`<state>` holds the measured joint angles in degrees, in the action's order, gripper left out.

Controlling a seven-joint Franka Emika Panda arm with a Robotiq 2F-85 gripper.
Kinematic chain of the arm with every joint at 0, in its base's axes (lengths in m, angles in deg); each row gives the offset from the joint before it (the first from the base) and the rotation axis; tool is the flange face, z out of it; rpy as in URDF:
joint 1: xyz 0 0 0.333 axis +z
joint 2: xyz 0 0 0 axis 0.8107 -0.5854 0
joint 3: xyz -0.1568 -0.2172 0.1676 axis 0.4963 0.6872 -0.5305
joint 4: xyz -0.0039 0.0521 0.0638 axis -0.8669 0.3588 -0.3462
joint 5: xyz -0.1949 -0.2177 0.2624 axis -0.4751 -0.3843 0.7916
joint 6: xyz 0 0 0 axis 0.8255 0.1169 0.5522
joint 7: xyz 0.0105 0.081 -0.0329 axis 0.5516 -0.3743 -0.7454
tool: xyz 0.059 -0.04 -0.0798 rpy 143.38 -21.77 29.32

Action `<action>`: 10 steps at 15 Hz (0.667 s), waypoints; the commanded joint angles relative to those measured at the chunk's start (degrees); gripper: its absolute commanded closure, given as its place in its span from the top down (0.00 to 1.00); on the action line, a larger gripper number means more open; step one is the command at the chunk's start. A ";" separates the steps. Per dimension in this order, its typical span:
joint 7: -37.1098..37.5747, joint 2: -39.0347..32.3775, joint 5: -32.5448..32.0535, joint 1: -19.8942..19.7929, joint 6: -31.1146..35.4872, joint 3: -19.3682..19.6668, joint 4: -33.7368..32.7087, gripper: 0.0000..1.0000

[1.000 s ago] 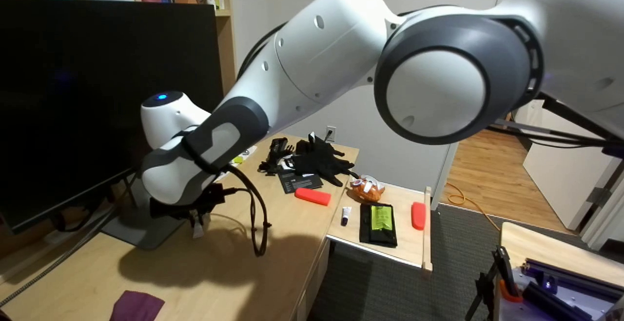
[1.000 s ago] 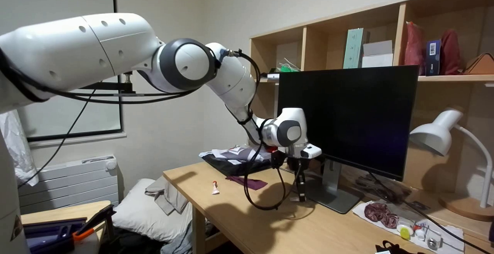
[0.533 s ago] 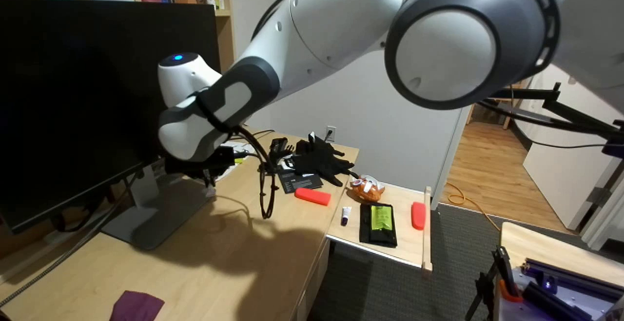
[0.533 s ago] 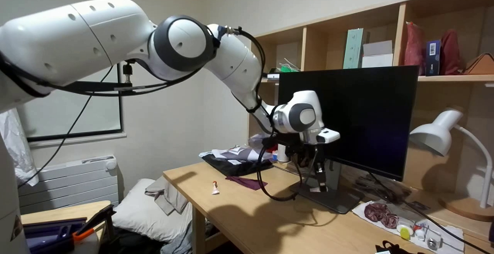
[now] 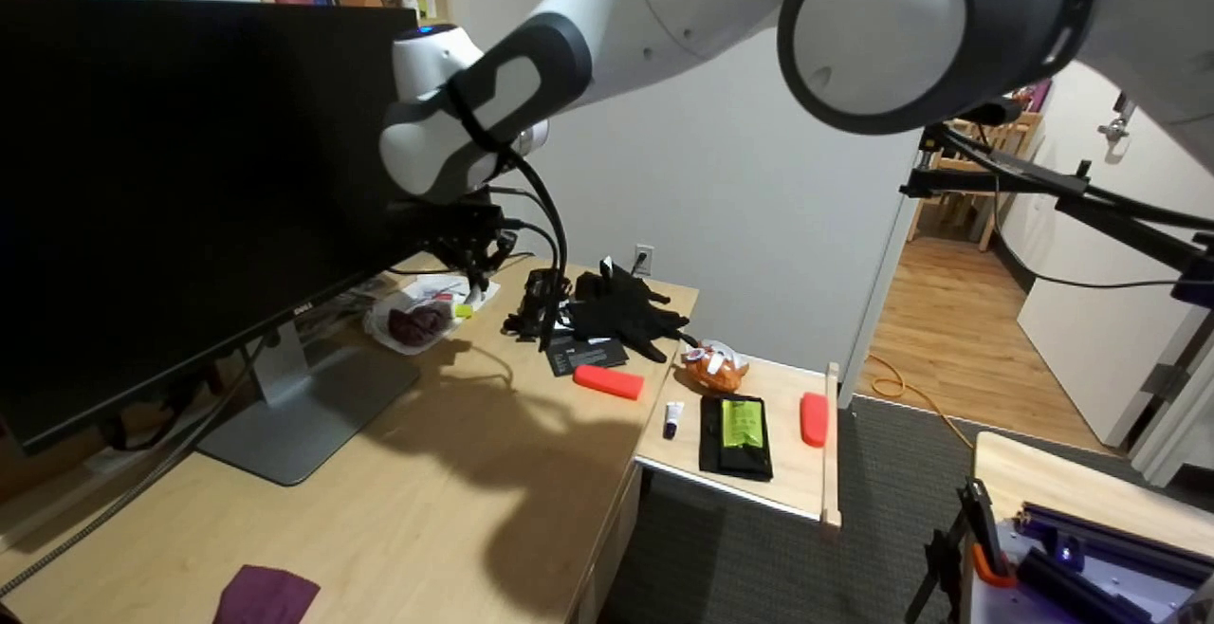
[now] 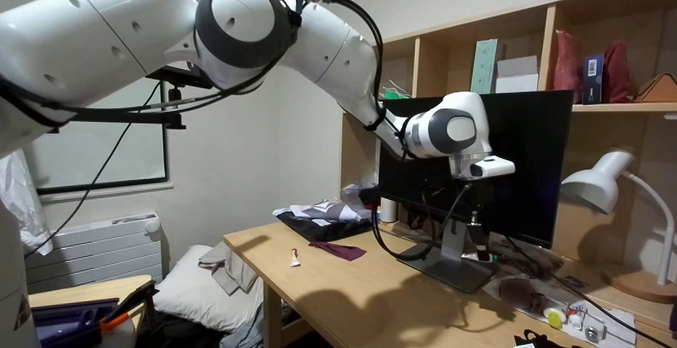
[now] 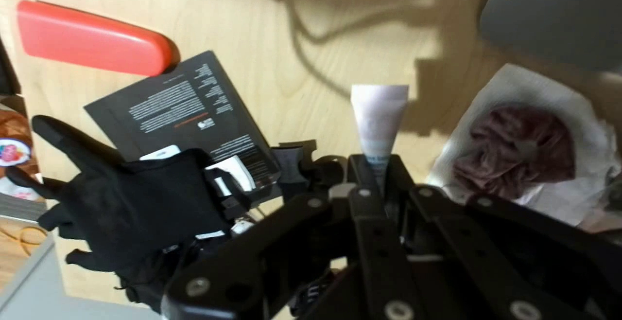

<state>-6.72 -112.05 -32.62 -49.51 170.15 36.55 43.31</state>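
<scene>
1. Swung toward 1 o'clock over the past second in an exterior view, the hand [image 5: 477, 280] has carried the squeeze tube [image 7: 379, 115] from beside the Dell monitor's base [image 5: 303, 415] to a spot farther along the counter [image 5: 408, 501].
2. I have the hand closed tight on the tube's narrower end, the fingers [image 7: 401, 176] almost together. Its flat crimped end sticks out toward 12 o'clock in the wrist view. Gripping there probably spares the broad part from being squashed. The printing is too blurred to read.
3. As far as I can tell, the tube hangs above the counter, touching nothing but the fingers. That height presumably avoids brushing the base, which lies at 2 o'clock from the tube in the wrist view.
4. At 3 o'clock from the tube, a mauve scrunchie bundle [image 7: 520, 150] rests on white paper [image 7: 515, 84], which I take for a mat keeping small belongings together.
5. At 9 o'clock lies a black printed card [image 7: 194, 115], partly covered by a black glove [image 7: 136, 208] toward 8 o'clock; the splayed glove looks dropped rather than arranged.
6. Near 10 o'clock, a slim red case [image 7: 95, 38] lies flat just beside the card, its broad side probably keeping it steady.
</scene>
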 commanded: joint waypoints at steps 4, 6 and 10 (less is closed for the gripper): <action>1.26 0.28 -0.62 -1.58 -1.71 -0.37 -0.40 0.11; 1.27 0.19 -0.65 -1.20 -1.70 -0.44 -0.40 0.11; 4.02 0.84 -2.20 0.62 3.00 0.49 4.05 0.08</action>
<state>-4.36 -112.08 -33.29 -49.91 169.22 36.86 43.31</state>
